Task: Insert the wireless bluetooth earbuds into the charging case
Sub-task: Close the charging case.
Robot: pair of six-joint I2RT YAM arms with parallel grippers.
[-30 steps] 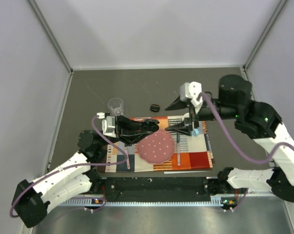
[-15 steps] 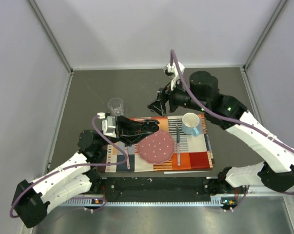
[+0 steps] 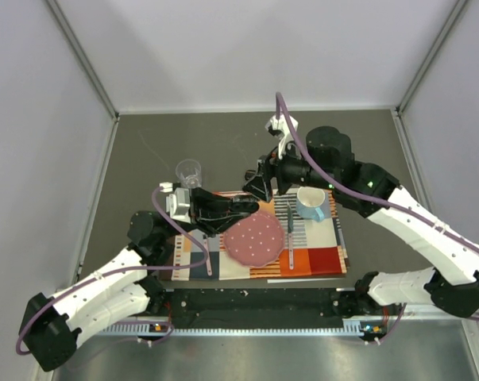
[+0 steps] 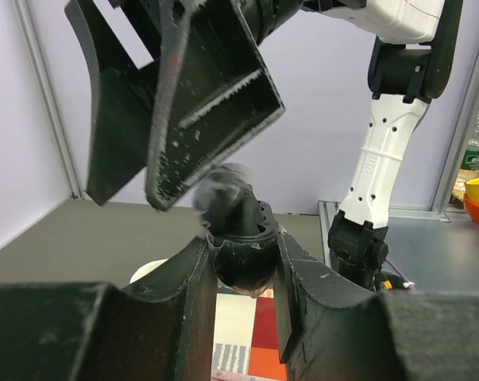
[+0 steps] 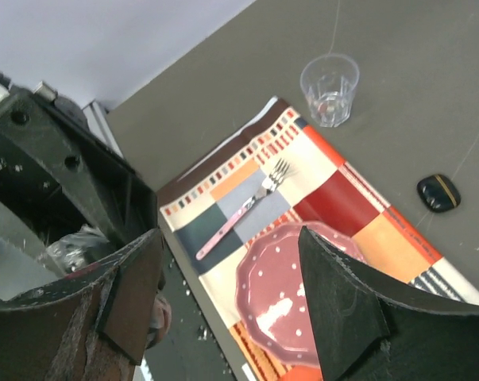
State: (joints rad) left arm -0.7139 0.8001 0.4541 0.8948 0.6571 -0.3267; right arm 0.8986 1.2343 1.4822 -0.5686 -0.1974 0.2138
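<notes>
My left gripper (image 3: 247, 206) (image 4: 241, 238) is shut on a small glossy black earbud (image 4: 237, 268), held above the placemat near the pink plate. The bud has a rounded underside and a dotted top. My right gripper (image 3: 255, 181) (image 5: 229, 238) is open and empty. It hovers just behind and above the left fingertips, and its fingers (image 4: 183, 103) fill the top of the left wrist view. The charging case (image 5: 438, 192), a closed black pebble, lies on the dark table behind the mat. The right gripper hides it in the top view. I see no second earbud.
A checked placemat (image 3: 318, 258) carries a pink dotted plate (image 3: 255, 240), a blue mug (image 3: 310, 202), a pink-handled fork (image 5: 243, 210) and a utensil (image 3: 290, 230) right of the plate. A clear glass (image 3: 189, 171) stands behind the mat's left corner.
My right arm swung left from beside the mug to the back of the mat. It then dropped toward the left fingertips and now covers the case in the top view. The left arm stayed still.
</notes>
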